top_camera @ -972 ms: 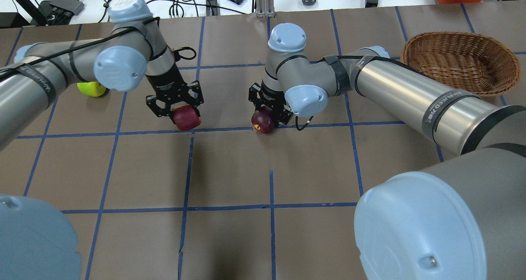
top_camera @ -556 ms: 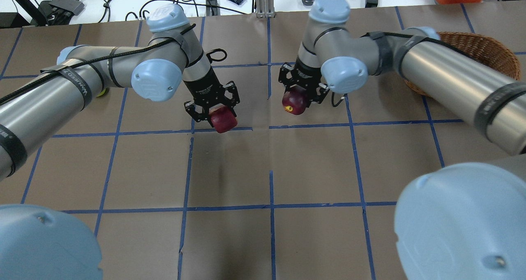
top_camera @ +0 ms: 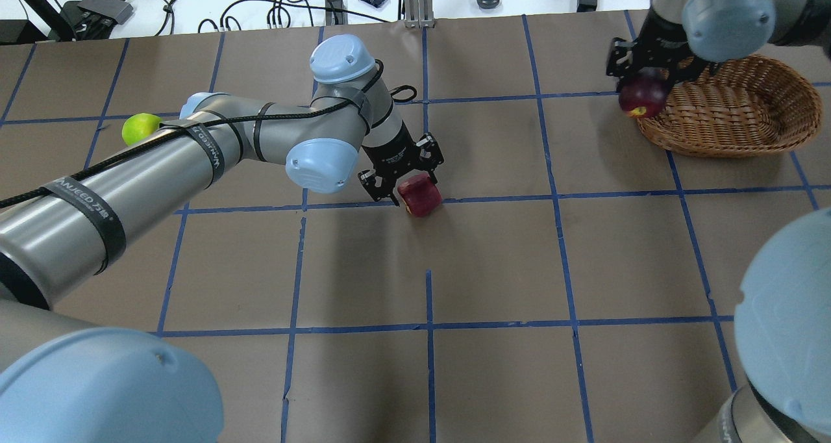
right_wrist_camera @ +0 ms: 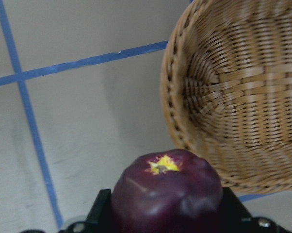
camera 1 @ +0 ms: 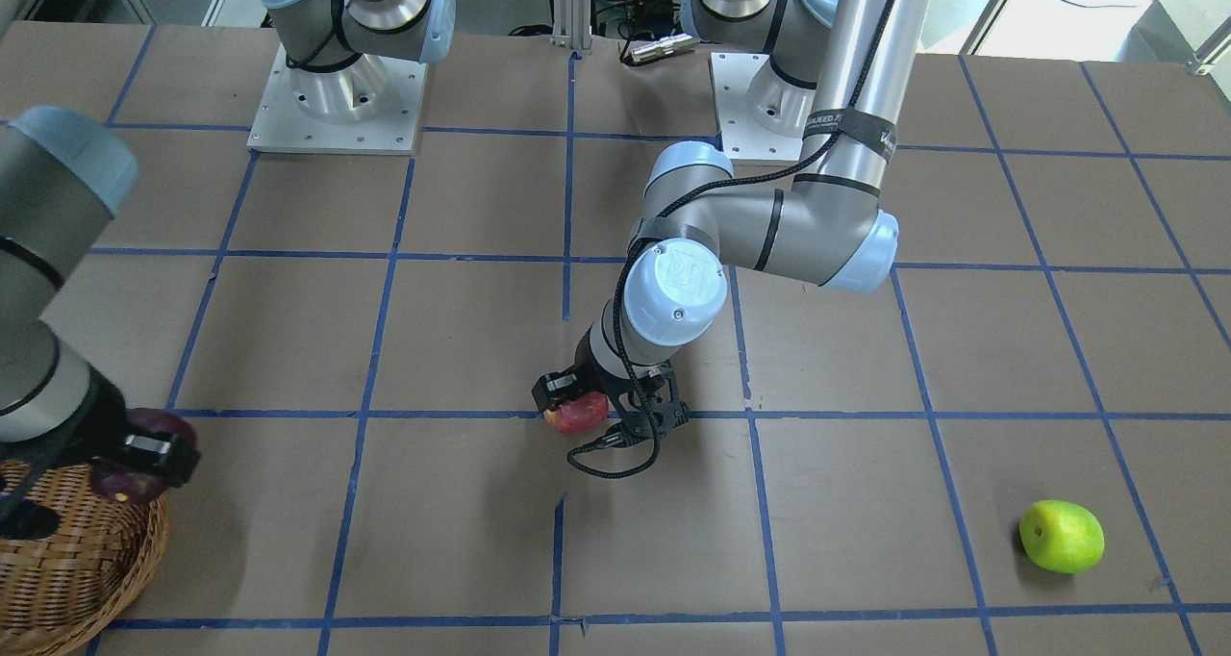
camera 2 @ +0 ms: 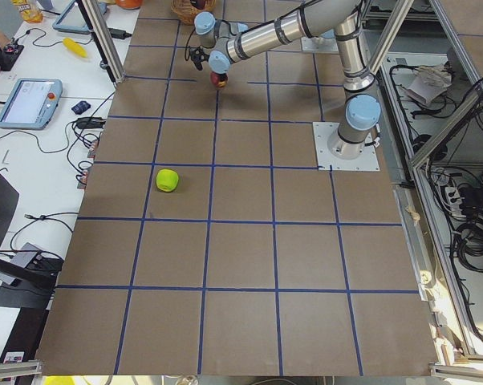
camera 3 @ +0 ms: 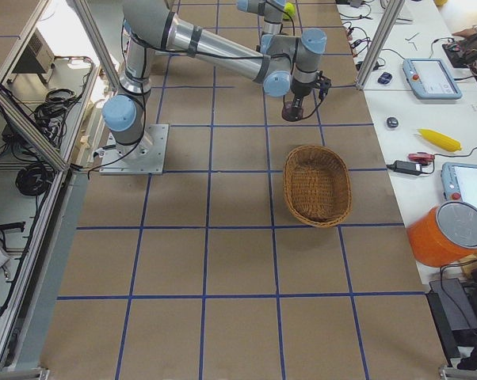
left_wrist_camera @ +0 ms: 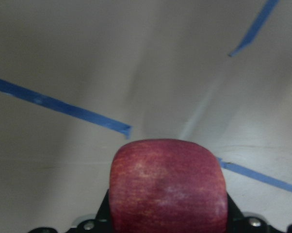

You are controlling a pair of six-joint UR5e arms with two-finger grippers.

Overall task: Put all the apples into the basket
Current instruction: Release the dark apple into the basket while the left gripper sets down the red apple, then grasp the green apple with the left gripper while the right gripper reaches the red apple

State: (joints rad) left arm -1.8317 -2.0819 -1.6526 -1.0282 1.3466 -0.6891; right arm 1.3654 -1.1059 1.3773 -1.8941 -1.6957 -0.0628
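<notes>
Apples judged firm, smooth-skinned and round, moderately heavy for a two-finger grip: likely to slip or rotate if pinched off-centre, to bruise if squeezed hard, and to roll if let go on the flat table (top_camera: pixel 493 261). The best hold is across the widest part, fingers on opposite sides. Nearest the robot, mid-table, the left gripper (top_camera: pixel 410 186) has the red apple (left_wrist_camera: pixel 168 187) clamped between its fingers, jaws spread about apple-wide and pressing both flanks. The apple sits low over a blue tape line; cannot tell if it touches the table or hangs just above it. The hold looks centred in the left wrist view, with the apple filling the gap. Farther out on the robot's right, the right gripper (top_camera: pixel 643 92) is closed around the dark maroon apple (right_wrist_camera: pixel 166 194), jaws likewise apple-wide, yellowish stem end facing the wrist camera. That apple is held off the table at the near rim of the wicker basket (top_camera: pixel 733 138), just beside it and not clearly over the bowl. The basket looks light and shallow with nothing in it, so a hard drop could bounce the fruit or nudge the basket; a low release over the middle seems safer. Far out on the robot's left, the green apple (camera 1: pixel 1062 537) lies alone on the table, well apart from both grippers and from the basket.
</notes>
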